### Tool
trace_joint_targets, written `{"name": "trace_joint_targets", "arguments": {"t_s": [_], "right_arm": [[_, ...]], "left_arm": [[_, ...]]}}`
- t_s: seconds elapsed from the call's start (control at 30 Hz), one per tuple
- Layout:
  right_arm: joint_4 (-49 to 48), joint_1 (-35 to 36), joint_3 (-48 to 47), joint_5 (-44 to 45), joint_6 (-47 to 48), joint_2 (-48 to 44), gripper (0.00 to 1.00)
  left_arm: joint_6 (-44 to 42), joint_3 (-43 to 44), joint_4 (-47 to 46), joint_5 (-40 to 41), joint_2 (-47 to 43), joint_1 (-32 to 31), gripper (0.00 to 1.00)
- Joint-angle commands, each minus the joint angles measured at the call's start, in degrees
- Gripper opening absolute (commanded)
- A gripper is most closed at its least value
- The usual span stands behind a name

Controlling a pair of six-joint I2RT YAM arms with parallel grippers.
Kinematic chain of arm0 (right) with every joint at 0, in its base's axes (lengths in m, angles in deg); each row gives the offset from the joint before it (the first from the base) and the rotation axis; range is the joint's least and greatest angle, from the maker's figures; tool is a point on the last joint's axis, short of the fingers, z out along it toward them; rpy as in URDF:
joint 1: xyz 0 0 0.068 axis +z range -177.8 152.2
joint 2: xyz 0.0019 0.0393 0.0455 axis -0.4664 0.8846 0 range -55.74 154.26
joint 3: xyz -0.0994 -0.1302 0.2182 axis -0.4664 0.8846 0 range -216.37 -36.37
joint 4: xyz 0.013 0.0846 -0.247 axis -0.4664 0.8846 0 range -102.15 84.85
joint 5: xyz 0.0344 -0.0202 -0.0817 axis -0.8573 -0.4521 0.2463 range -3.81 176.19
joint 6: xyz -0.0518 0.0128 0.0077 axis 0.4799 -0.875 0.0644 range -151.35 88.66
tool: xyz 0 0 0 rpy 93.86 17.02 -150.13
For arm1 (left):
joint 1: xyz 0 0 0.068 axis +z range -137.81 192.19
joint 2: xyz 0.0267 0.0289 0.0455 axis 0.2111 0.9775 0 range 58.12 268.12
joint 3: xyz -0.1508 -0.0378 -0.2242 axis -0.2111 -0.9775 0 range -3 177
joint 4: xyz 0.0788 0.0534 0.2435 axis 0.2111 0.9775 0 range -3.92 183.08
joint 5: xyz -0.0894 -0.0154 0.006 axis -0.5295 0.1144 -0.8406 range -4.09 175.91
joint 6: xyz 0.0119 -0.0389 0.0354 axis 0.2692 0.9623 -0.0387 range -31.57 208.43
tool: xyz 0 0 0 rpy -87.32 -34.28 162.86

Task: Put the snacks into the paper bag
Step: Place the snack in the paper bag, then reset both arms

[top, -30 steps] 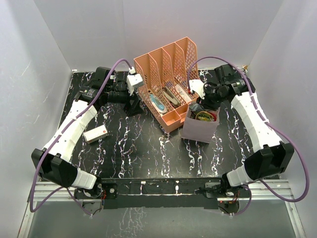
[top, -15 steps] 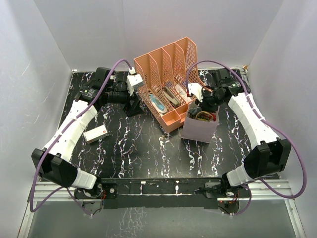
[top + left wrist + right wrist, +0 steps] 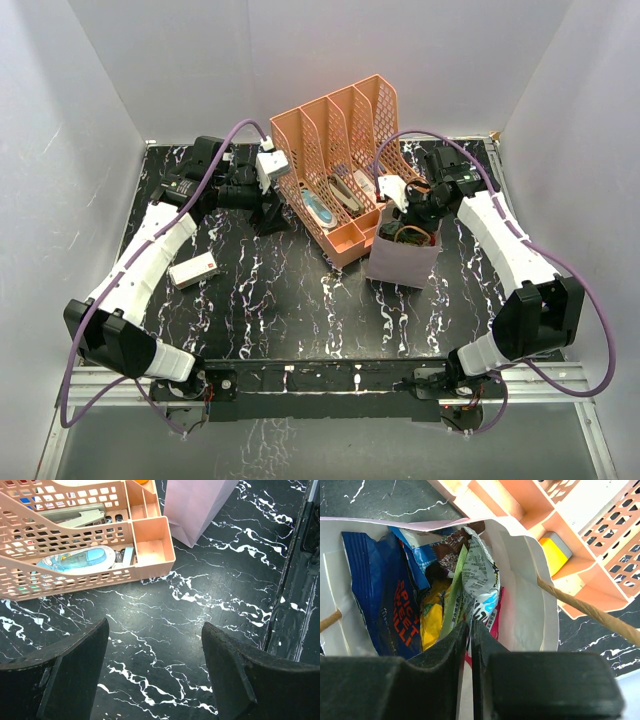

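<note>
Inside the paper bag (image 3: 525, 590) we pinch a grey-white packet (image 3: 479, 577) in the right gripper (image 3: 470, 626) to seat it; the left gripper (image 3: 155, 630) has jaws wide.

A black, white-veined table (image 3: 300, 290) carries a peach file organiser (image 3: 352, 240), a paper bag (image 3: 403, 262) touching it, and a white box (image 3: 194, 269) well apart.
</note>
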Motion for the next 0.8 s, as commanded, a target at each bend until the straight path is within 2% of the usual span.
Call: {"name": "trace_joint_targets", "arguments": {"t_s": [0.0, 0.33, 0.57, 0.77], "right_arm": [[-1.58, -0.37, 0.17, -0.79, -0.58, 0.43, 0.15], [-0.32, -0.37, -3.57, -0.26, -0.88, 0.22, 0.29], [0.54, -0.39, -7.13, -1.39, -1.56, -2.14, 0.49], [-0.01, -0.37, -7.73, -2.24, -2.26, -2.32, 0.49]], "left_arm": [[-0.82, -0.64, 0.29, -1.91, -1.44, 0.53, 0.74], [-0.82, -0.82, 0.09, -1.78, -1.52, 0.54, 0.74], [-0.82, -1.33, -0.05, -1.77, -1.94, 0.62, 0.74], [-0.80, -1.50, -0.19, -1.95, -2.15, 0.59, 0.74]]}}
